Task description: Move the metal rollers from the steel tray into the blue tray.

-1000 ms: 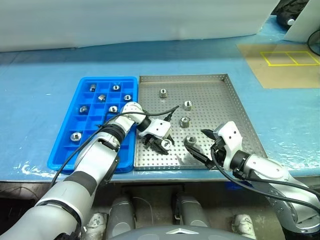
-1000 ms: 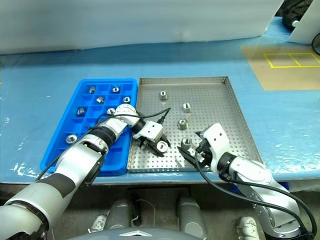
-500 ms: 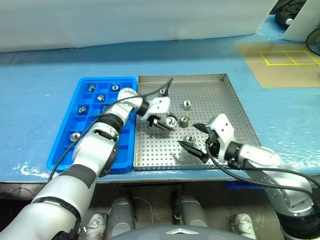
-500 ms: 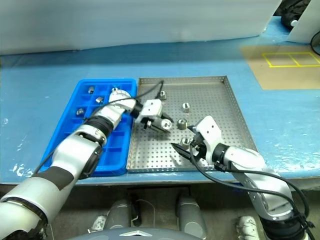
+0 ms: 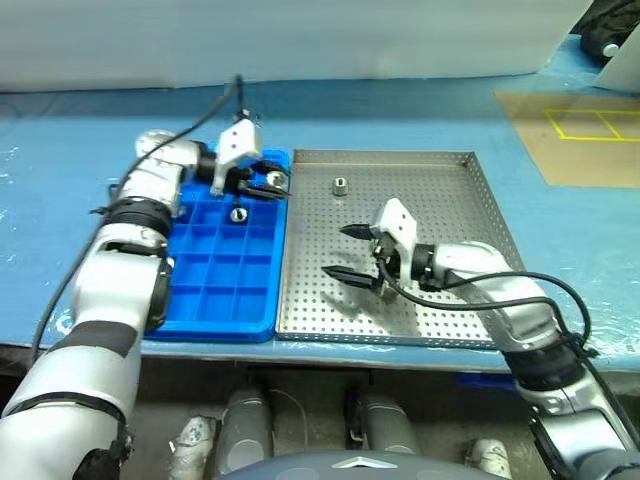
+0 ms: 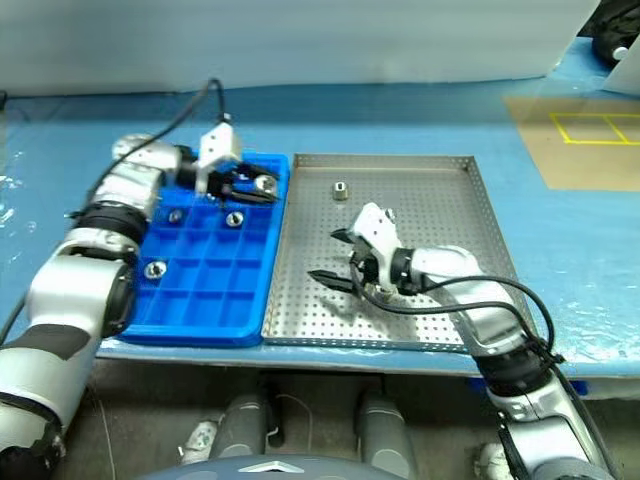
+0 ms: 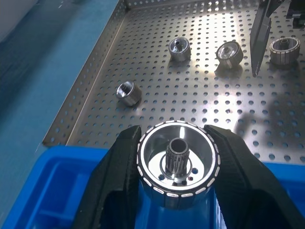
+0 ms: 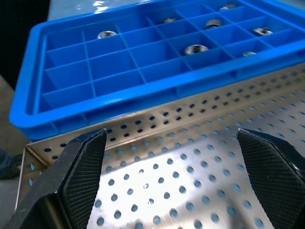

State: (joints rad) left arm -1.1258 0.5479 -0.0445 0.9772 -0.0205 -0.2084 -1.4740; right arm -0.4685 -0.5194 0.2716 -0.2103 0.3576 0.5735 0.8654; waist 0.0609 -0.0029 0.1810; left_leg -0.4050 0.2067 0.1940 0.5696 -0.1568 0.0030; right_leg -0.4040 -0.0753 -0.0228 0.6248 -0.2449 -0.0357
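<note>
Left gripper (image 7: 176, 191) clamps one roller (image 7: 177, 164) above the blue tray's (image 5: 215, 312) rim beside the steel tray (image 5: 450, 320). Right gripper (image 5: 345, 252) gapes wide, empty, over bare perforated floor; four loose rollers lie beyond the left gripper.

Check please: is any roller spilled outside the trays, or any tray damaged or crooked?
Nothing stands out. The rollers seen lie in the steel tray or blue tray, one gripped by the left gripper. Both trays sit flat, side by side.

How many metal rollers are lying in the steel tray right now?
4 in the steel tray: one metal roller alone near its far rim, three in a row by the right gripper. Its arm may hide others.
</note>
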